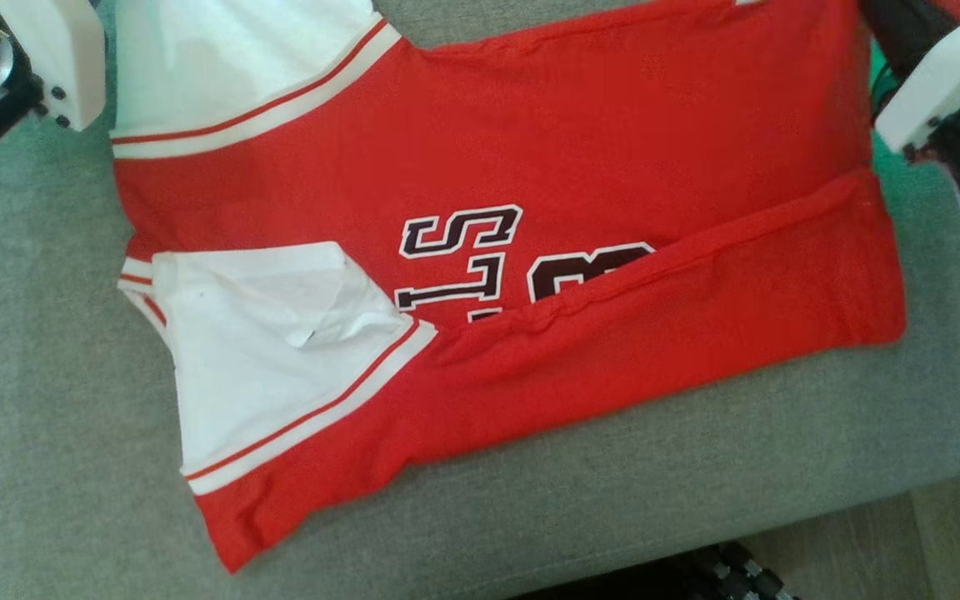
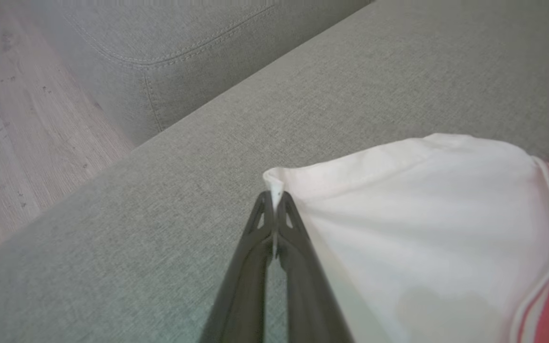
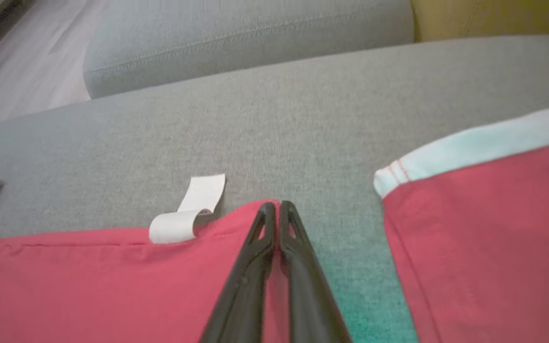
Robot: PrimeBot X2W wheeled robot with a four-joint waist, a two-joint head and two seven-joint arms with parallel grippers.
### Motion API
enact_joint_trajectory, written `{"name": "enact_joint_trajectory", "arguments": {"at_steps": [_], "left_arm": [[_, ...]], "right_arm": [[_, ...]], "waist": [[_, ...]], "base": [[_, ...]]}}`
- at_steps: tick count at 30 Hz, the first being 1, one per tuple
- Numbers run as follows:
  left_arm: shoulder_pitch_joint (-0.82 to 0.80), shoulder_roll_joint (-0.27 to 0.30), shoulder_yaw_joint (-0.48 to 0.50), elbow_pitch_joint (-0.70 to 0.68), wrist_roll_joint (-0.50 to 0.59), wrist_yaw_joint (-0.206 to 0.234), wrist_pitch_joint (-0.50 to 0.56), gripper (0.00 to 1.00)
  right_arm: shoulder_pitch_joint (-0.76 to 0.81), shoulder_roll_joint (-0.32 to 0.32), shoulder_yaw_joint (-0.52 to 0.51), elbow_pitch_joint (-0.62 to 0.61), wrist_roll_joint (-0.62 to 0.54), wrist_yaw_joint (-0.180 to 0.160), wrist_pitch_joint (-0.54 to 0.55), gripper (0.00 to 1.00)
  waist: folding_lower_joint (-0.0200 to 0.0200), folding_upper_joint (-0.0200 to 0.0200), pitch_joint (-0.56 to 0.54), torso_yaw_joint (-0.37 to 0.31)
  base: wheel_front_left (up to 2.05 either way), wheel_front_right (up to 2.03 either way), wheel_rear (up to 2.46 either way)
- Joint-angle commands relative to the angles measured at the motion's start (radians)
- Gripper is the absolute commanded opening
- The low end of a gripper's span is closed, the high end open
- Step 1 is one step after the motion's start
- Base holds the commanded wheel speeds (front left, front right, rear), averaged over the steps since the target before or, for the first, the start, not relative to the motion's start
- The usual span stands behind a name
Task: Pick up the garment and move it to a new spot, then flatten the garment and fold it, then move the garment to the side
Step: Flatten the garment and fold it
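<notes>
plainly, the left fingers are clenched on a small pleat of white cloth at the outer edge of the jersey's far sleeve, with the cloth pinched right at their tips. the right fingers are pressed together too, their tips at a raised corner of the red hem, just beside a curled white label. they seem to have that corner nipped, though the bite looks thin.

outward from there, the jersey lies spread across the grey sofa seat, chest up, sleeves toward the robot's left and hem toward its right. the near sleeve is turned in and the near red side lies doubled over part of the dark lettering. so i judge the moving and flattening done and the folding half made: the near long edge is in, and the far long edge is now held at both ends. wooden floor shows past the seat's edge.

the next move likely calls for both arms to lift together just enough to clear the cloth, then carry the far edge toward the robot and lay it over the near fold. they should keep even tension, so the sleeve does not sag or the thin hem grip slip.
</notes>
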Motion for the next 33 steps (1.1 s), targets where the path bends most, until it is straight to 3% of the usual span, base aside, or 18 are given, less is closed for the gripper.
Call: {"name": "enact_joint_trajectory", "arguments": {"at_steps": [1,8,13,16,27,33], "left_arm": [[-0.071,0.034,0.037,-0.006,0.008,0.002,-0.027,0.00],[-0.114,0.018,0.032,0.000,0.071,0.002,-0.260,0.00],[-0.080,0.027,0.029,-0.047,0.037,0.002,-0.354,0.00],[-0.036,0.064,0.027,-0.121,0.008,0.002,-0.370,0.00],[0.202,0.225,0.025,-0.345,0.055,0.004,-0.390,0.00],[0.355,0.301,0.025,-0.494,0.096,0.054,-0.381,0.00]], "right_arm": [[-0.022,-0.028,0.004,-0.036,-0.006,-0.001,-0.037,0.00],[-0.039,-0.045,0.009,-0.054,0.003,-0.001,-0.171,0.00],[0.016,-0.082,0.018,-0.075,0.031,-0.001,-0.214,0.00],[0.074,-0.105,0.024,-0.101,0.048,-0.001,-0.232,0.00],[0.323,-0.170,-0.041,-0.184,0.065,-0.001,-0.274,0.00],[0.435,-0.173,-0.080,-0.234,0.029,-0.001,-0.254,0.00]], "waist": [[0.0000,0.0000,-0.005,0.001],[0.0000,0.0000,-0.028,0.006],[0.0000,0.0000,-0.060,0.026],[0.0000,0.0000,-0.077,0.040],[0.0000,0.0000,-0.153,0.087],[0.0000,0.0000,-0.182,0.090]], "base": [[0.00,0.00,0.00],[0.00,0.00,0.00],[0.00,0.00,0.00],[0.00,0.00,0.00],[0.00,0.00,0.00],[0.00,0.00,0.00]]}}
